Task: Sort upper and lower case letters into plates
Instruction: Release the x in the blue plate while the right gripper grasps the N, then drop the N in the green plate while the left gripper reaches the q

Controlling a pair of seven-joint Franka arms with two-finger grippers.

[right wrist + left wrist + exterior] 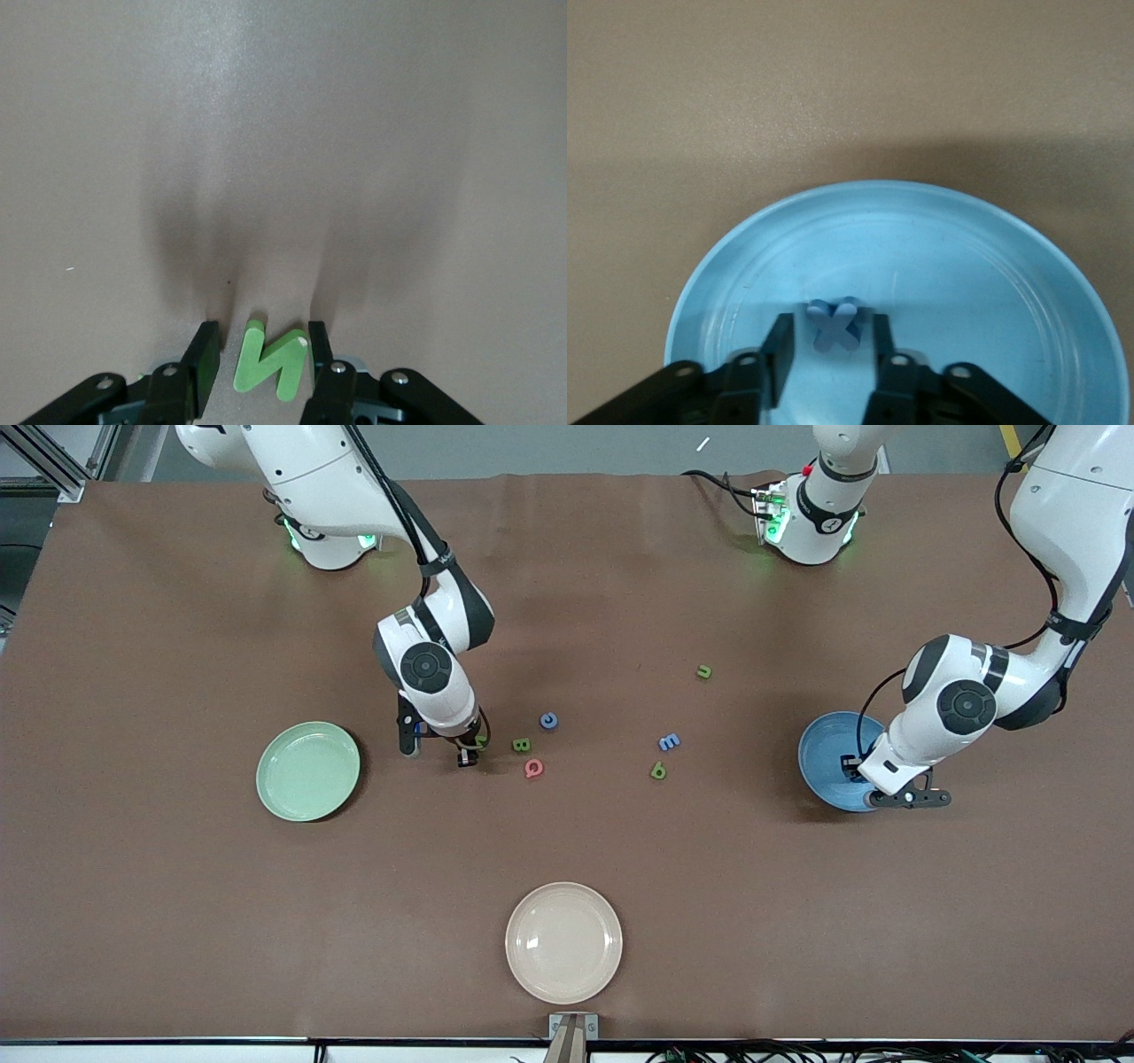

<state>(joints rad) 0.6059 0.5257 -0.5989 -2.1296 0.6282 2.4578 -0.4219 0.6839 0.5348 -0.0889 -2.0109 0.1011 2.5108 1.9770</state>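
My right gripper (468,751) is low over the table, open, with its fingers on either side of a green letter N (270,363) that lies flat; one finger touches the N, the other stands off. My left gripper (852,766) is open, low in the blue plate (824,753), with a blue letter x (834,326) lying loose between its fingers. The pale green plate (307,771) is empty. On the table lie a green B (521,745), a red Q (533,768), a blue c (549,720), a blue letter (669,741), a green letter (658,771) and a green u (703,672).
A cream-white plate (563,942) sits empty nearest the front camera, mid-table. The brown table (177,912) spreads wide around the plates.
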